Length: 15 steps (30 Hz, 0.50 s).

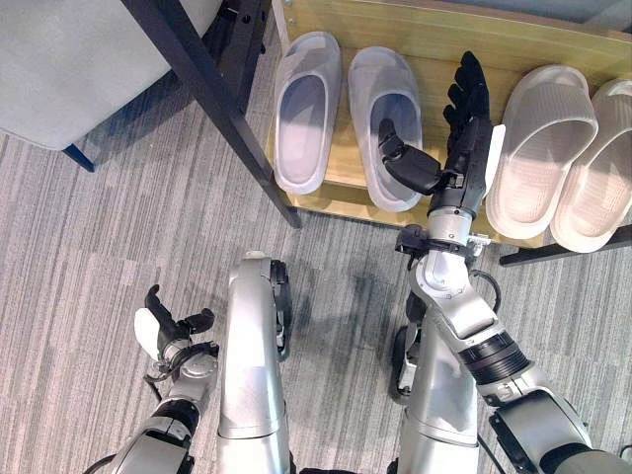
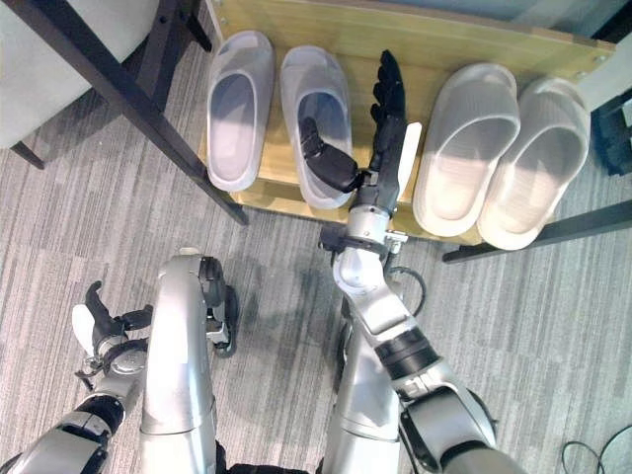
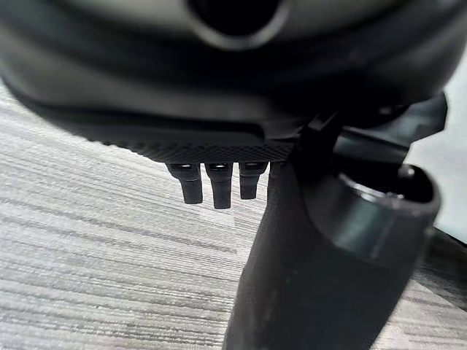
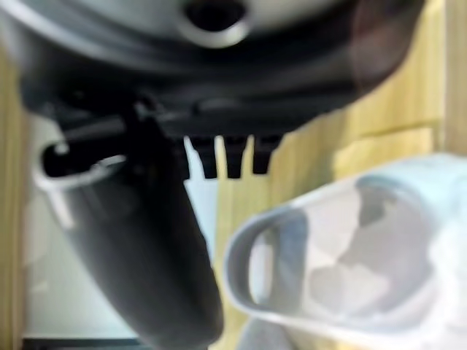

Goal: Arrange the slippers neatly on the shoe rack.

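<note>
My right robot hand (image 1: 464, 148) hovers over the shoe rack (image 1: 434, 39), fingers straight, thumb spread wide, holding nothing. The grey slippers (image 1: 390, 118) sit left of it, the beige pair (image 1: 553, 148) right — light, soft foam, best pinched at the strap. My left robot hand (image 1: 168, 331) idles, relaxed.

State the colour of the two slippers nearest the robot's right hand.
The two slippers beside the right hand are pale lavender-grey, clearest in the left eye view.

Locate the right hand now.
In the left eye view, the right hand hangs open over the wooden shoe rack, between the pale grey slipper pair and beige slipper pair.
</note>
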Tool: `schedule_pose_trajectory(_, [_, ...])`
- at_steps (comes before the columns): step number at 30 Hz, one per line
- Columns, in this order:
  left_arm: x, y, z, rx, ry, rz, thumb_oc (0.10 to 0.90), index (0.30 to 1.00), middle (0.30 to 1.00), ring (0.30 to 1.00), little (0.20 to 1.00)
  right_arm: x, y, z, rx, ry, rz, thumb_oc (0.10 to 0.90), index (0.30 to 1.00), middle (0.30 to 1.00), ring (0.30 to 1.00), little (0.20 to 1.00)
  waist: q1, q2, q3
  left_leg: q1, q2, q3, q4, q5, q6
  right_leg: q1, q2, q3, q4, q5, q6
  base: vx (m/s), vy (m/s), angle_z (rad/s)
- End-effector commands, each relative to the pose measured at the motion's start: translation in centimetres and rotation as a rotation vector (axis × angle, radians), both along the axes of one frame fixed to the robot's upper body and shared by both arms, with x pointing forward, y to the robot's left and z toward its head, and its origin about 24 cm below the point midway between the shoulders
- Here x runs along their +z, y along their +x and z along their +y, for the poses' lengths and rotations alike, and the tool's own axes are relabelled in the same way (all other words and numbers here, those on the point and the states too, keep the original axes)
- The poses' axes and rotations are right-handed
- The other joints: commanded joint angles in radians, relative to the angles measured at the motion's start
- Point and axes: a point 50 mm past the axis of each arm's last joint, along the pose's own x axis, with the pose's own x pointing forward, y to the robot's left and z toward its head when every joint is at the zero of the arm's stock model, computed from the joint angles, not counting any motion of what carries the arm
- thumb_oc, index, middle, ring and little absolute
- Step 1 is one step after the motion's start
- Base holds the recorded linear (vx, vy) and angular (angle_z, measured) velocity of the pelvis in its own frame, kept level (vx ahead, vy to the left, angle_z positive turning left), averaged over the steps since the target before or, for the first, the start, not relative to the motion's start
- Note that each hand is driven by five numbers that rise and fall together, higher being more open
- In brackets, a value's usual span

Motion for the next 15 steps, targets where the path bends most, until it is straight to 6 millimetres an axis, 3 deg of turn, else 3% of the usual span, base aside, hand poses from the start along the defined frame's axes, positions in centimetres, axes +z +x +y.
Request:
schedule_pose_trajectory(1, [0.3, -0.7, 1.1, 0.04, 0.078, -0.023, 0.8, 0.9, 0.9, 0.9, 0.9, 5.1, -4.0, 2.4, 0.147, -0.05, -0.344, 0.8, 0.9, 0.9, 0.9, 0.9, 0.031, 0.008, -0.035, 0.086, -0.013, -0.029, 0.097, -0.21, 0.063, -0.039, 0.004, 0.039, -0.065, 0.139, -0.101, 0.0, 0.0, 0.0])
schedule_pose_trajectory(10, [0.2, -1.1, 1.5, 0.071, 0.093, -0.025, 0.8, 0.9, 0.9, 0.9, 0.9, 2.1, -4.3, 2.5, 0.155, -0.067, -0.243, 0.8, 0.9, 0.9, 0.9, 0.9, 0.023, 0.01, -0.035, 0.086, -0.012, -0.034, 0.1, -0.21, 0.062, -0.039, -0.004, 0.042, -0.062, 0.135, -0.099, 0.0, 0.0, 0.0])
schedule_pose_trajectory(15, [-0.2, -1.4, 1.6, 0.076, 0.09, -0.01, 0.8, 0.9, 0.9, 0.9, 0.9, 1.8, -4.8, 2.6, 0.143, -0.082, -0.252, 0.8, 0.9, 0.9, 0.9, 0.9, 0.019, 0.011, -0.035, 0.086, -0.009, -0.034, 0.101, -0.209, 0.061, -0.039, -0.007, 0.039, -0.064, 0.131, -0.102, 0.0, 0.0, 0.0])
